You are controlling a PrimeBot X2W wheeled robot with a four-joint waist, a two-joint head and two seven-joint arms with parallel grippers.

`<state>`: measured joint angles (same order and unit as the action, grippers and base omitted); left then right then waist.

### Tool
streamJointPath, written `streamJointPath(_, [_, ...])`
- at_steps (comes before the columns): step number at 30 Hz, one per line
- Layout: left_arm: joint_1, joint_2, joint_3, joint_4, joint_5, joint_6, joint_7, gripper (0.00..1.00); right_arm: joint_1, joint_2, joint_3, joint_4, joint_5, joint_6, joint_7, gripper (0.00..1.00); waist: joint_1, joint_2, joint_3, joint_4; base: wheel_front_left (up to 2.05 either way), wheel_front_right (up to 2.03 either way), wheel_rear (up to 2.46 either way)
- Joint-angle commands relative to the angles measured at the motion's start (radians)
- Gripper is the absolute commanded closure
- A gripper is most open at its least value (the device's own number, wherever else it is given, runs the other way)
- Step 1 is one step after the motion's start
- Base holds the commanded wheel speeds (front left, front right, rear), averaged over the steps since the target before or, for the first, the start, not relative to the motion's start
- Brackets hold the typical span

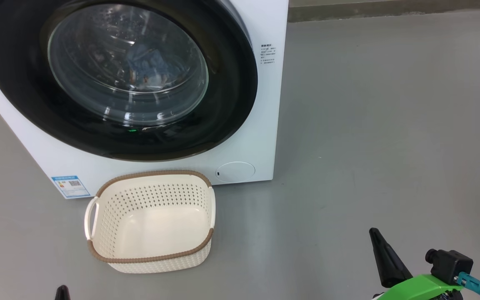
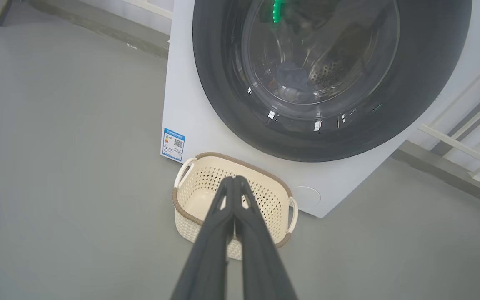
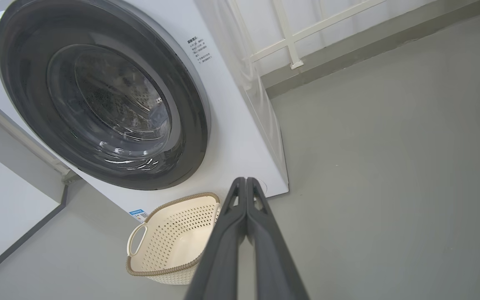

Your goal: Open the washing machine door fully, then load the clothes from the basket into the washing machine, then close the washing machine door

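Finds the washing machine door point(image 1: 231, 87) shut flush on the white front-loading washing machine point(image 1: 265, 137), with blue clothes point(image 1: 148, 68) lying in the steel drum point(image 2: 327, 73) behind its bulging glass. Puts the cream perforated basket point(image 1: 152, 173) on the grey floor point(image 1: 390, 125) just before the machine, below the door, between the blue label sticker point(image 1: 70, 186) and the round white hatch point(image 1: 235, 171), bare bottom on show. Catches the left gripper point(image 2: 235, 178) clenched on nothing, fingertips pressed together, hovering short of the basket. Catches the right gripper point(image 3: 246, 180) likewise clamped tight, holding nothing, apart from basket and machine, low at right in the head view.
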<state>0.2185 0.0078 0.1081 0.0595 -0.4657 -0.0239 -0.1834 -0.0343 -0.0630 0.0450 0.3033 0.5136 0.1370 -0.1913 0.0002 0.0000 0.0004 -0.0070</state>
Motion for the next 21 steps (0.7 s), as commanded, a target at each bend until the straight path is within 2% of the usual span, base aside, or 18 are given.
streamJointPath(1, [-0.048,0.016,0.009,-0.014,-0.030,-0.008,0.008,1.00,-0.028,-0.001,-0.006,-0.028,0.033,-0.001,0.009,1.00,-0.0001,0.0000,0.000,0.000,0.00,0.00,0.00])
streamJointPath(21, [-0.101,0.021,0.008,0.024,-0.245,-0.027,0.064,1.00,-0.037,-0.001,-0.032,-0.034,0.240,-0.002,0.064,1.00,-0.0001,0.0000,0.001,0.001,0.00,0.00,0.00])
